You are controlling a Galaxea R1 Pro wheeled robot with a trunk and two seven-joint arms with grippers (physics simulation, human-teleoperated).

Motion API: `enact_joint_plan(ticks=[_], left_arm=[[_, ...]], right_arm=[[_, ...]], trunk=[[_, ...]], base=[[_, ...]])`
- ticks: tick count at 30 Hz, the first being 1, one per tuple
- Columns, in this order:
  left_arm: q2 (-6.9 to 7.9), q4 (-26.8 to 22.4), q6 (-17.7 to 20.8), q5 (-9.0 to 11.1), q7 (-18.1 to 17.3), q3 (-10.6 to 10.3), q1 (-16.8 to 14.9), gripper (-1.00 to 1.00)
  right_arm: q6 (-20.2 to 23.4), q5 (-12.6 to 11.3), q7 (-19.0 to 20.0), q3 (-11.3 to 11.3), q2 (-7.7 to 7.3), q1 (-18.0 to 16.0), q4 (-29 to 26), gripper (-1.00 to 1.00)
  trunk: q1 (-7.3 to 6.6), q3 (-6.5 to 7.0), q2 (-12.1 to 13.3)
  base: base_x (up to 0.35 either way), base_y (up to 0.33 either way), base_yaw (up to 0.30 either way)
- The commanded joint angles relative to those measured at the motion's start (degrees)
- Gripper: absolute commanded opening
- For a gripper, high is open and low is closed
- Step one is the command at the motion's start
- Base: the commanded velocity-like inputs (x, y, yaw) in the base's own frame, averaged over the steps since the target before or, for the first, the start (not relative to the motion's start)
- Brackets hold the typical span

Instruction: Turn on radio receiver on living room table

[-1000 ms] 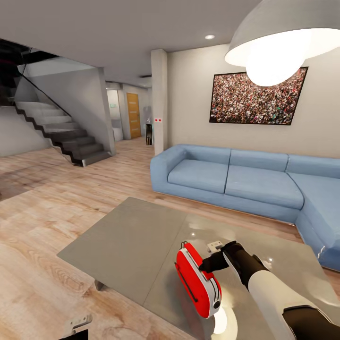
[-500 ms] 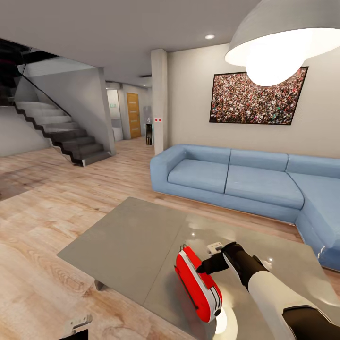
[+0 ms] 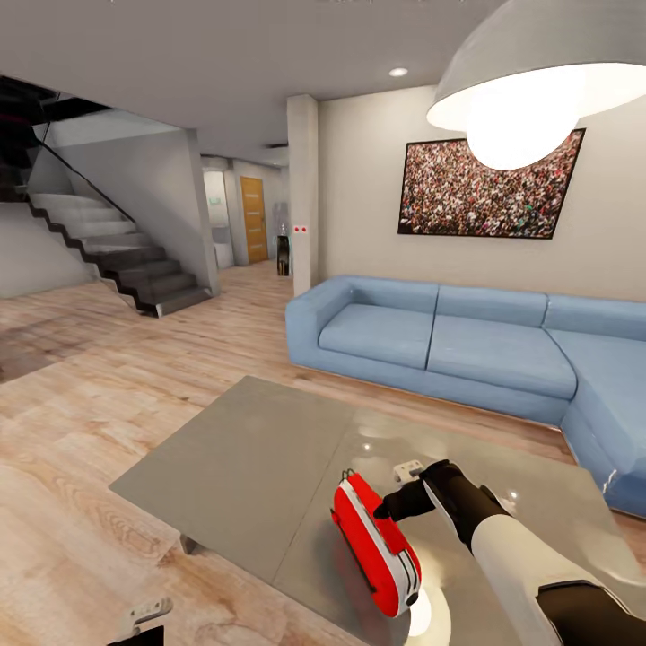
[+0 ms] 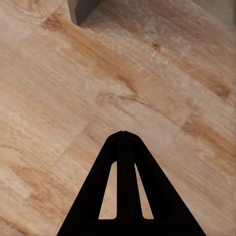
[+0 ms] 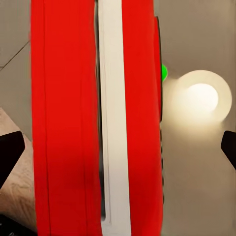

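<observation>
Leaning, the radio receiver [image 3: 377, 545] stood on the table [image 3: 242, 467]. The right gripper [image 3: 388, 511], jaws spread wide, touched its top without gripping.

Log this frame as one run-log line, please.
phase: at radio | right gripper: open, jaws either side of radio receiver | radio: tilted on table | left gripper: shut, over wood floor

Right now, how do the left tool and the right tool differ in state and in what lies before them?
The left tool is shut, fingertips meeting, while the right tool is open, its fingers spread to either side of the radio receiver. The left tool hangs low over the wood floor off the table's edge; the right tool is at the radio receiver on the table. Neither tool is holding anything.
</observation>
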Motion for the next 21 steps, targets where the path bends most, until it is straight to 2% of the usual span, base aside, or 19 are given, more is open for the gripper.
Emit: enact_joint_plan(ticks=[1, 21], left_arm=[[0.00, 0.01, 0.00, 0.00, 0.00, 0.00, 0.00, -1.00], [0.05, 0.00, 0.00, -0.08, 0.00, -0.16, 0.00, -1.00]], right_arm=[[0.00, 0.00, -0.02, 0.00, 0.00, 0.00, 0.00, 1.00], [0.00, -0.01, -0.15, 0.00, 0.00, -0.03, 0.00, 1.00]], trunk=[[-0.23, 0.18, 0.42], [-4.62, 3.77, 8.44]], base=[[0.000, 0.000, 0.000], [0.000, 0.000, 0.000]])
